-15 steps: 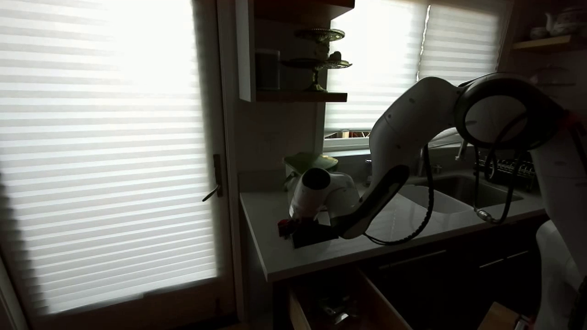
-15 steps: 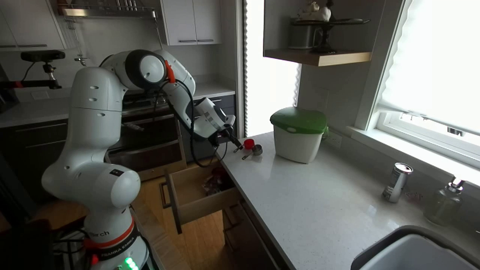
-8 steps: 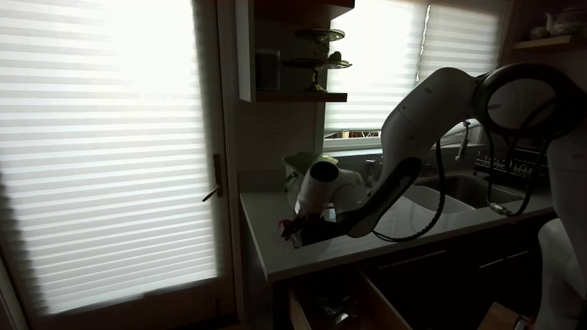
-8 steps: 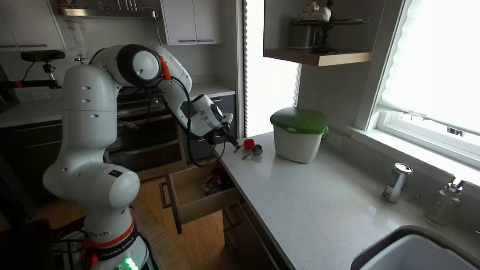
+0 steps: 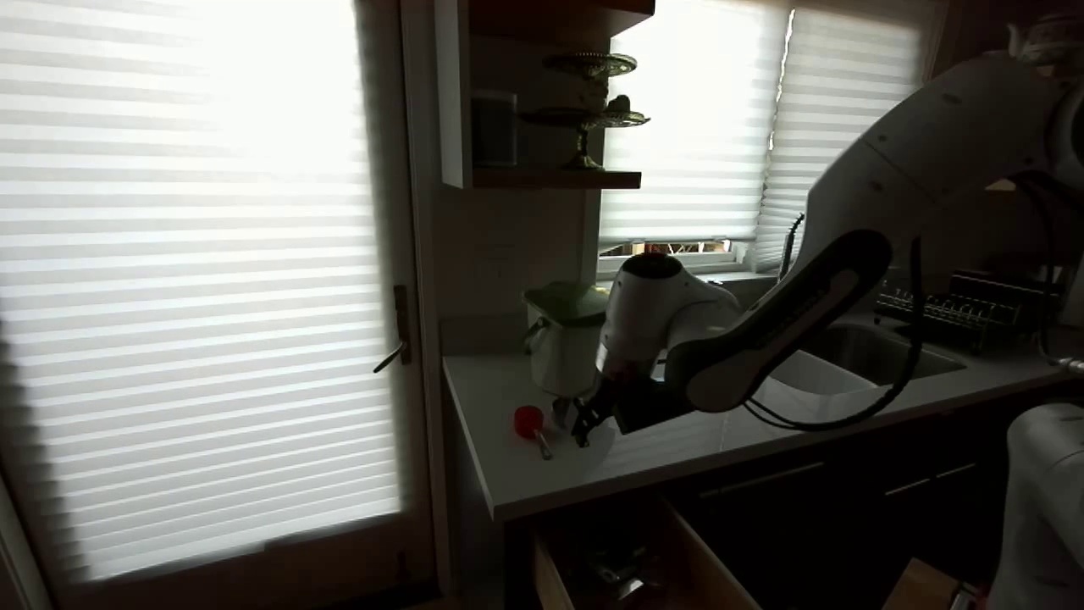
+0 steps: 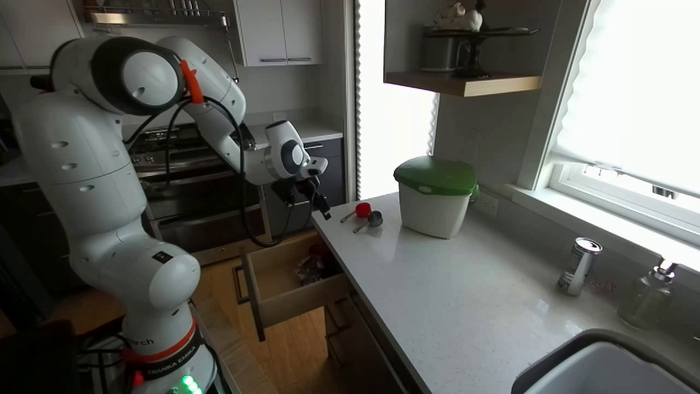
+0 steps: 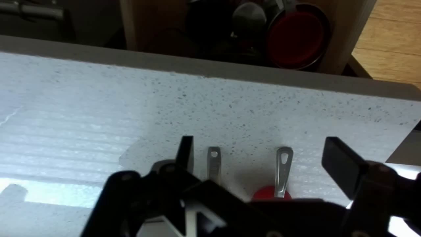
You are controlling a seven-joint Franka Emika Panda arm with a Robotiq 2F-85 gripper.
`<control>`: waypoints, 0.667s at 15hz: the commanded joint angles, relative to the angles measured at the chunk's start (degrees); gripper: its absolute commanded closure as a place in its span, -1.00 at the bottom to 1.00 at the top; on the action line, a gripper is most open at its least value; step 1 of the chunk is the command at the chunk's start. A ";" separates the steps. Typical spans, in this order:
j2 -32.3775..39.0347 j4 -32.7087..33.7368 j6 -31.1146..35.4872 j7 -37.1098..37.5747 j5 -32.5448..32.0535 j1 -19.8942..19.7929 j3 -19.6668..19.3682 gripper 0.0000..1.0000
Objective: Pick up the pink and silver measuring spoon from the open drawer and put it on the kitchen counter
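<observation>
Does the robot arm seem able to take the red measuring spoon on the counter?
Probably yes: the open fingers hang near the red spoon and nothing rests on it, though a grey spoon lies alongside.

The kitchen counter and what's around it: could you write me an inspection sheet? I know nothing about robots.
Surface: kitchen counter, pale and speckled, with light reflections.
Job's things: red measuring spoon lies on the counter; drawer stands open, utensils inside.
Clutter: grey metal scoop beside the red spoon; green-lidded bin, can, pump bottle.
Gripper: the robot's pinching hand; jaws wide apart, holding nothing, above the counter.
Cables: black cable hangs in a loose loop; snags, nothing seen.
Surroundings: wall shelf, blind-covered door, dish rack.
</observation>
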 commanded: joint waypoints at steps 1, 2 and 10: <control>-12.18 -5.04 -9.01 -7.78 9.60 -6.67 8.22 -1.00; -14.64 -5.63 -10.64 -9.49 12.43 -7.60 9.67 -1.00; -20.91 -6.97 -13.90 -14.62 21.18 -12.59 15.44 -1.00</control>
